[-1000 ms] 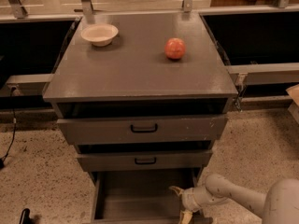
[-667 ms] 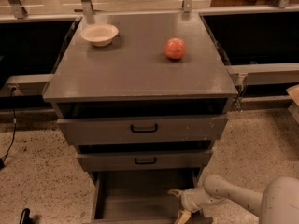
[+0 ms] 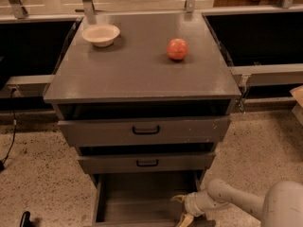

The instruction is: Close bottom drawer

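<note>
The bottom drawer (image 3: 142, 195) of the grey-brown cabinet stands pulled far out, its deep empty box open to view; its front panel and handle are cut off by the lower edge. My gripper (image 3: 182, 208) reaches in from the lower right on a white arm and sits at the drawer's front right corner, with yellowish fingers (image 3: 179, 198) spread over the drawer's rim. It holds nothing that I can see.
The middle drawer (image 3: 147, 162) and the top drawer (image 3: 146, 130) each stand slightly out. A beige bowl (image 3: 101, 34) and a red apple (image 3: 177, 49) rest on the cabinet top (image 3: 137, 70). A black cable (image 3: 10, 141) lies on the speckled floor at left.
The gripper has barely shifted at the drawer's front right corner. The drawer stands as far out as before.
</note>
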Controlling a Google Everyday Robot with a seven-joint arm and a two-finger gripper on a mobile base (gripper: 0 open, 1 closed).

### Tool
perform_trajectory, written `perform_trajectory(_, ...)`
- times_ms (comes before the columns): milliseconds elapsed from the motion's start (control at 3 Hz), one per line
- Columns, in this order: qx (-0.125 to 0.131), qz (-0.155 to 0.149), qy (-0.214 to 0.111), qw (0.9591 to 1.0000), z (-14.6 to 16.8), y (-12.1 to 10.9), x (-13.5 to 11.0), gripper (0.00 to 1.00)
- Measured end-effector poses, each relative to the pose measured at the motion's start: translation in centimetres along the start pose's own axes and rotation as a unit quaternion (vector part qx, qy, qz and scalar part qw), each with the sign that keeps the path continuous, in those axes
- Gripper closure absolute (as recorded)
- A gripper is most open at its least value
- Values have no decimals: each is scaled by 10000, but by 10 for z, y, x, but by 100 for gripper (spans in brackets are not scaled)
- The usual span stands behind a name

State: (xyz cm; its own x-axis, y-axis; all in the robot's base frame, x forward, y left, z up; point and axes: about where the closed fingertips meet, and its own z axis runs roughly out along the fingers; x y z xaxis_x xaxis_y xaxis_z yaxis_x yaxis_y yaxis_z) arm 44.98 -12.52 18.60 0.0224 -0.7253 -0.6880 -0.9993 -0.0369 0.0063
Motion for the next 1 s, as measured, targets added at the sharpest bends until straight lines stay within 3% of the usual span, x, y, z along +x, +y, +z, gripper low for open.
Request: perform_trajectory(1000,316,11,-146,9994,-10,-43,-1,29)
